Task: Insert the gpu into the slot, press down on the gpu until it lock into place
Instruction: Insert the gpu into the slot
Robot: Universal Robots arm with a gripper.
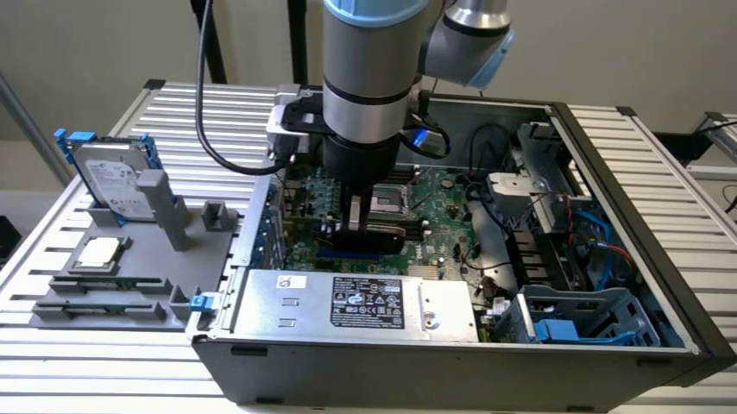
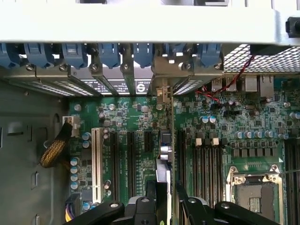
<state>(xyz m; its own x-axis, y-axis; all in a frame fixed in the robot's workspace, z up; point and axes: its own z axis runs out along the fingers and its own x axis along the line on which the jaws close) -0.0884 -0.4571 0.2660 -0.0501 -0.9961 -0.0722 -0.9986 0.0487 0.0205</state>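
black gpu (image 2: 163,174), gripped by tool (image 2: 165,194), over blue slot (image 1: 342,256).

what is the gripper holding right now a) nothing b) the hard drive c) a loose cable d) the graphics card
d: the gripper is shut on the graphics card, held on edge over the motherboard, while the hard drive leans on the grey tray at the exterior view's left.

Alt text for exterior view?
Robot arm reaches down into an open PC case, its claw gripping the gpu on edge at the blue slot of the motherboard. A hard drive stands in a grey rack at the exterior view's left.
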